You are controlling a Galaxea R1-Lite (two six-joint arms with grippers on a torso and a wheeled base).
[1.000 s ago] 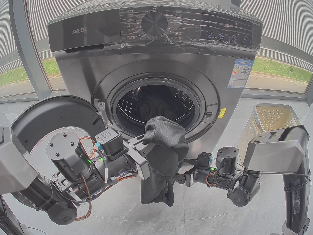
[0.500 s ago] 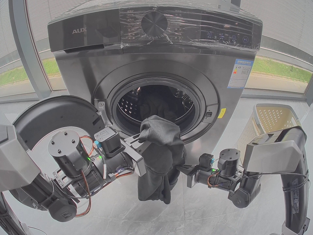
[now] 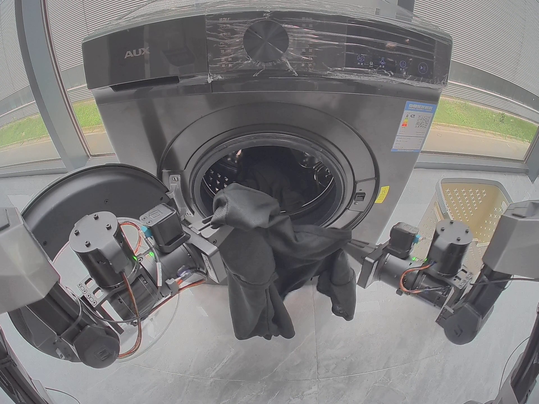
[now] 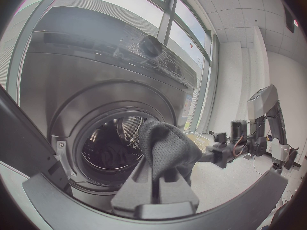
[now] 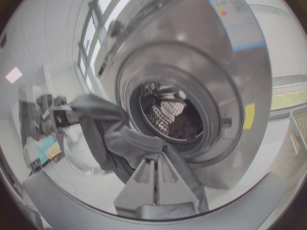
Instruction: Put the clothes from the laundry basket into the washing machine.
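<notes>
Clothes at this moment means one dark garment (image 3: 264,259), slung between your two arms just in front of the washing machine (image 3: 140,119). Your left gripper (image 3: 216,228) is clamped tight on one bunched end beside the lower left rim of the drum opening (image 3: 269,178). Your right gripper (image 3: 351,248) is pinched closed on the other end, off to the right of the rim. The middle sags and two tails hang toward the floor (image 3: 337,360).

Watch those tails. If you push in as it lies, they will likely drag over the lower lip and stay outside. The cloth looks spread about as wide as the opening, so the right end may snag on the rim. Releasing one side too early would leave the whole piece dangling from the other gripper. Your left arm also sits close to the open door (image 3: 84,197), so a wide sweep could knock it. The laundry basket (image 3: 474,197) stands to the right, well apart.

As for writing, pale lettering sits on the dark control panel (image 3: 136,53), a blue-and-white label (image 3: 414,125) is stuck on the front, and a small yellow sticker (image 3: 382,194) sits by the latch.
</notes>
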